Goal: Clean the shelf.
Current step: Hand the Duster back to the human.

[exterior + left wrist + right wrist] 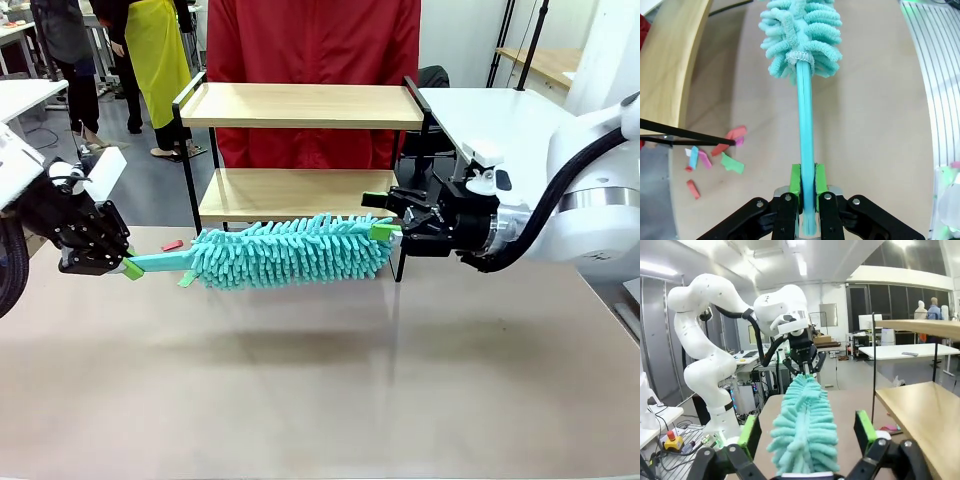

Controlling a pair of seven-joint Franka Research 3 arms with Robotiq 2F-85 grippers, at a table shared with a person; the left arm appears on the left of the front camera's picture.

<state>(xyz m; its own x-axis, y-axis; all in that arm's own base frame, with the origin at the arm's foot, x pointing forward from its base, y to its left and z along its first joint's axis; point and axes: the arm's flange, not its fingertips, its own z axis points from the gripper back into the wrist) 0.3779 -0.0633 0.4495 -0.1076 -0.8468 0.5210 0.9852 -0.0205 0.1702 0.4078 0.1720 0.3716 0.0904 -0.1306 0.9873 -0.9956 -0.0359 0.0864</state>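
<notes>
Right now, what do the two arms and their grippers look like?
Both arms are glossy white with rounded joints and a grey ring at the wrist. A black cable runs along each arm. The left gripper and right gripper are black linkage hands with bright green pads.

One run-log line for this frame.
left gripper: shut on duster handle | right gripper: open around duster tip | shelf: behind

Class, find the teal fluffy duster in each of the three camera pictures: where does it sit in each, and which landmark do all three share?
Front view: the duster lies level across the centre, before the shelf.
Left wrist view: its handle rises from the bottom centre, its head at the top.
Right wrist view: its head fills the lower centre, pointing away.
Shared landmark: the shelf's wooden boards.
</notes>
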